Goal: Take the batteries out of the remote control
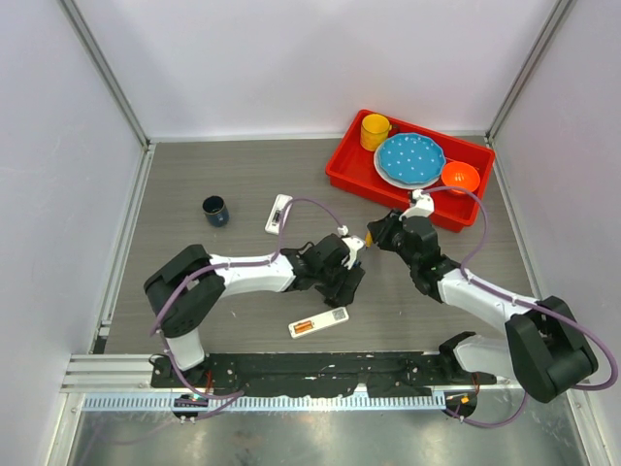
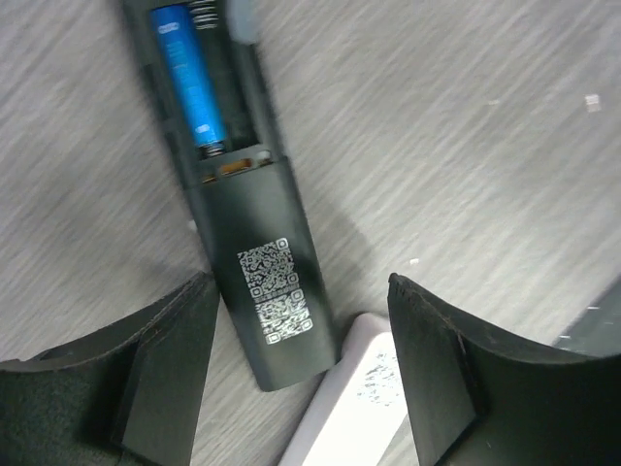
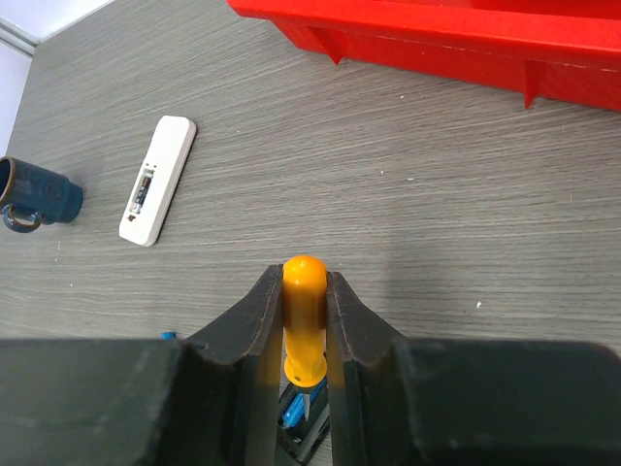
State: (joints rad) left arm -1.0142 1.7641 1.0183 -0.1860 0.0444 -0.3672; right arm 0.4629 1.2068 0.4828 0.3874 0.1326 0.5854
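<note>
A black remote (image 2: 262,252) lies face down with its battery bay uncovered. One bright blue battery (image 2: 194,83) sits in the bay, and the slot beside it looks empty. My left gripper (image 2: 301,374) is open, its fingers on either side of the remote's near end without touching it; it also shows in the top view (image 1: 344,277). My right gripper (image 3: 305,291) is shut on the orange-handled screwdriver (image 3: 305,311), whose metal tip points down at the blue battery (image 3: 291,415). In the top view the right gripper (image 1: 373,236) is just right of the left one.
A white remote (image 1: 279,214) and a navy mug (image 1: 215,210) lie at the back left. Another white remote (image 1: 318,322) with orange cells lies near the front. A red tray (image 1: 354,180) holds a yellow cup, a blue plate and an orange bowl. The end of the front white remote lies beside the black remote.
</note>
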